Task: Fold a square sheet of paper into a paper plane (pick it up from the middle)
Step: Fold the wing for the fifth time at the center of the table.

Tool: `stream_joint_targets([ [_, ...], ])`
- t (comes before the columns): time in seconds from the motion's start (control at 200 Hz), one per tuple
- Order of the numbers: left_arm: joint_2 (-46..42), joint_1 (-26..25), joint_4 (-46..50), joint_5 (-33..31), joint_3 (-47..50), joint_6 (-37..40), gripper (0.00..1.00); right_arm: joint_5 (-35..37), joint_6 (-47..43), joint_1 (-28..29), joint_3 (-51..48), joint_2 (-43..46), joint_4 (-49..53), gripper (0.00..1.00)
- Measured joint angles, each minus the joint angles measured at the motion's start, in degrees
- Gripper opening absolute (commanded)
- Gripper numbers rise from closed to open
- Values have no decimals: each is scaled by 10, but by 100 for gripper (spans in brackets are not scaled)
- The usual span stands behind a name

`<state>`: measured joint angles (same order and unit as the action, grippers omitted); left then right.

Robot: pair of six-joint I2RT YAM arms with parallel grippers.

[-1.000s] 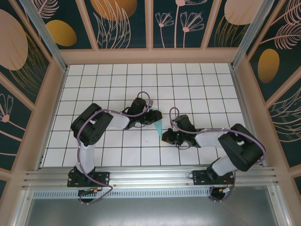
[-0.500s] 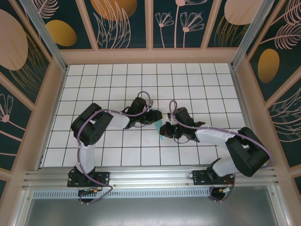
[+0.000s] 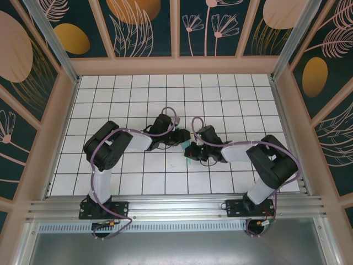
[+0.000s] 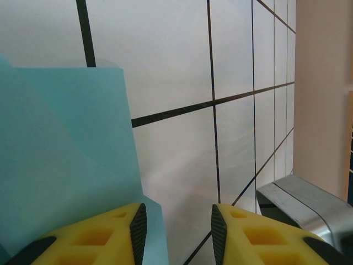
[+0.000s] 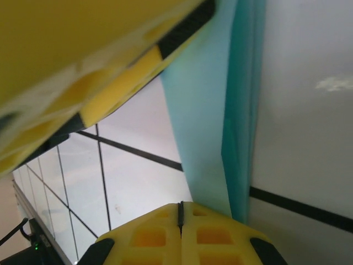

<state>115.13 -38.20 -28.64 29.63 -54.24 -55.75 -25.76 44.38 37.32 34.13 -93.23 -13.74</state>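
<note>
Between the yellow fingers (image 4: 99, 237) of the left gripper (image 4: 177, 221) a narrow gap stands open, bare white tile showing through it; the folded turquoise paper (image 4: 60, 154) lies just beside one finger, its lower edge hidden behind that finger, a strip of it showing in the gap; the right gripper (image 5: 180, 208) is closed tight, pads pressed together with nothing seen between them; the paper runs as a creased double layer just beside its fingers; whether it touches them I cannot tell; from overhead both grippers meet near the middle of the gridded table (image 3: 231, 94), fingertips close together, a sliver of paper showing between them.
</note>
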Motion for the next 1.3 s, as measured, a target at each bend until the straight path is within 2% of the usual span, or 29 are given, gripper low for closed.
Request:
stream_joint_targets([
  [0.145, 0, 0, -1, 2, 0, 0, 40, -5, 0, -6, -7, -9, -13, 0],
  [0.515, 0, -2, 41, -1, -26, 22, 44, -17, 21, -14, -57, -8, -109, 0],
  [0.756, -35, 0, 83, -9, -33, 59, 52, -24, 25, -18, -63, -8, -119, 0],
  [0.861, -84, 1, 61, 5, -10, 59, 54, -25, 25, -18, -63, -8, -120, 0],
  [1.006, -137, 0, 28, 15, 37, 61, 50, -26, 25, -18, -63, -8, -120, 0],
  [1.176, -130, 0, -7, 20, 104, 51, 45, -28, 25, -19, -63, -9, -120, 0],
  [1.301, -104, 0, -40, 28, 115, 36, 46, -30, 25, -20, -63, -9, -120, 0],
])
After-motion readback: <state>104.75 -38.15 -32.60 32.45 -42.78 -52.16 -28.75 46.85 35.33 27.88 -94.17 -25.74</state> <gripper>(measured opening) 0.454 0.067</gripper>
